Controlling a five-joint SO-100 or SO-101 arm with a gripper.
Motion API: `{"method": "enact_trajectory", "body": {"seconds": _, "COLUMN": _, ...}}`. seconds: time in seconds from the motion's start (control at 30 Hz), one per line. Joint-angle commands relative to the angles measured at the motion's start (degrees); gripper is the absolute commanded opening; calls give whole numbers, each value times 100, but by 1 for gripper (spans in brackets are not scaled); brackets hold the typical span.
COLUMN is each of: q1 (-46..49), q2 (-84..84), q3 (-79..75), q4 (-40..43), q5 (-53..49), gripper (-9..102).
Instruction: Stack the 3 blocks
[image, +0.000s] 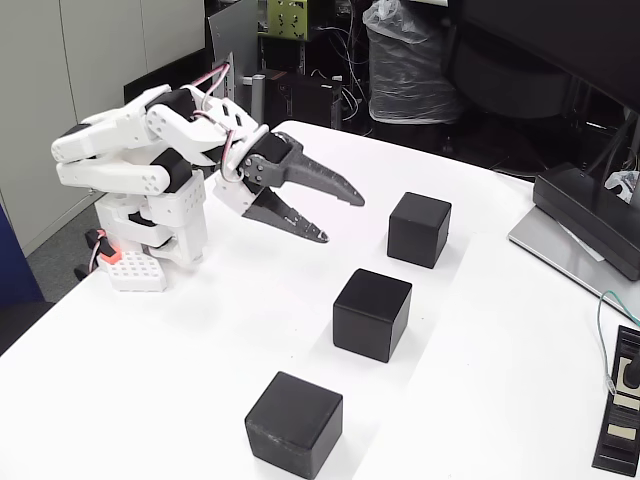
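Your gripper (340, 218) hangs part-open, holding nothing, left of the far block (419, 229); middle block (372, 314) and near block (295, 424) sit well apart on the white table (480, 400).

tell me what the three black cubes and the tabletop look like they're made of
The far cube, middle cube and near cube look like matte black plastic or dense foam: dull faces, no glare, softly rounded edges. Which of the two, the picture cannot settle. The table looks like smooth white laminate, with an even surface and soft shadows under the cubes.
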Motion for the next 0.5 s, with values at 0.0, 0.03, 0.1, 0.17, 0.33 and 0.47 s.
{"method": "enact_trajectory", "body": {"seconds": 0.0, "q1": -9, "q2": 0, "q3": -765, "q4": 62, "q5": -211, "gripper": 28}}
{"method": "enact_trajectory", "body": {"seconds": 0.03, "q1": -9, "q2": 0, "q3": -1002, "q4": 114, "q5": -229, "gripper": 28}}
{"method": "enact_trajectory", "body": {"seconds": 0.1, "q1": -35, "q2": -18, "q3": -1485, "q4": 290, "q5": -246, "gripper": 28}}
{"method": "enact_trajectory", "body": {"seconds": 0.17, "q1": -53, "q2": -97, "q3": -1951, "q4": 562, "q5": -246, "gripper": 28}}
{"method": "enact_trajectory", "body": {"seconds": 0.33, "q1": -62, "q2": -1020, "q3": -2944, "q4": 1090, "q5": -246, "gripper": 28}}
{"method": "enact_trajectory", "body": {"seconds": 0.47, "q1": -62, "q2": -2241, "q3": -3691, "q4": 1187, "q5": -255, "gripper": 28}}
